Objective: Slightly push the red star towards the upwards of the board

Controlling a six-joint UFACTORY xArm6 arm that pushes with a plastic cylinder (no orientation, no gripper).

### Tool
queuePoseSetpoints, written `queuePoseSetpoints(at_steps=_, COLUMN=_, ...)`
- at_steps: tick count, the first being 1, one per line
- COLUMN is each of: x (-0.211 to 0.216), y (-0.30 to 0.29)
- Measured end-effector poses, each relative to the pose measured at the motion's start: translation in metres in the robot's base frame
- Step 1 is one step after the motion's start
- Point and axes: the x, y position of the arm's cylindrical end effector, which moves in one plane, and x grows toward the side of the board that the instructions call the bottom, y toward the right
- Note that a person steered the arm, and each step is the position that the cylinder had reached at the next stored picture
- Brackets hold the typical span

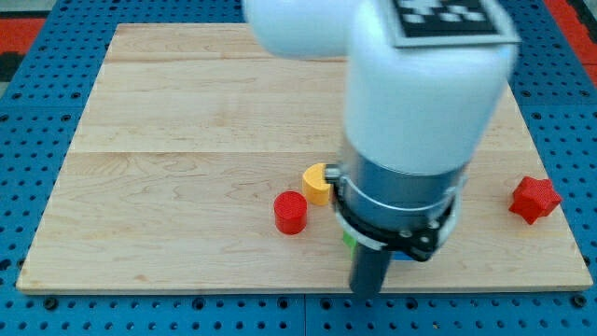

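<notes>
In the single camera view, a pale wooden board (187, 121) is lying on a blue perforated table (28, 308), and my white and grey arm (410, 121) is hanging over the board's lower right-of-centre area, blocking much of it. The dark rod is reaching down from the arm's grey collar, and my tip (367, 291) is sitting close to the board's bottom edge. There is no pincer on this rig, only the bare rod, so nothing is being spread, pressed together or pinched.

The red star-shaped block (534, 199) is resting near the view's right edge of the board, well apart from my tip and somewhat higher in the view. My tip is therefore not touching it. For a push towards the view's top, I judge the tip needs to come to the star's lower side first; the tip's low position near the bottom edge suits that approach, since it can travel to the view's right below the star before rising into it.

A red cylinder block (290, 212) is standing to the view's left of the rod, and a yellow block (318, 184), partly hidden by the arm so its shape is unclear, is lying just beside it, up and to the right. Slivers of a green block (348, 240) and a blue block (402, 255) are peeking out from under the collar, right by the rod; their shapes cannot be made out. These lie away from the star, so they should stay undisturbed if the tip is leaving rightward.
</notes>
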Motion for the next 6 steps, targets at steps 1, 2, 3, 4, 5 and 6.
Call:
queuePoseSetpoints(at_steps=1, x=-0.022, y=0.133)
queuePoseSetpoints(at_steps=2, x=-0.066, y=0.22)
queuePoseSetpoints(at_steps=3, x=-0.103, y=0.185)
queuePoseSetpoints(at_steps=4, x=-0.099, y=0.108)
queuePoseSetpoints(at_steps=5, x=-0.107, y=0.166)
queuePoseSetpoints(at_steps=6, x=-0.096, y=0.174)
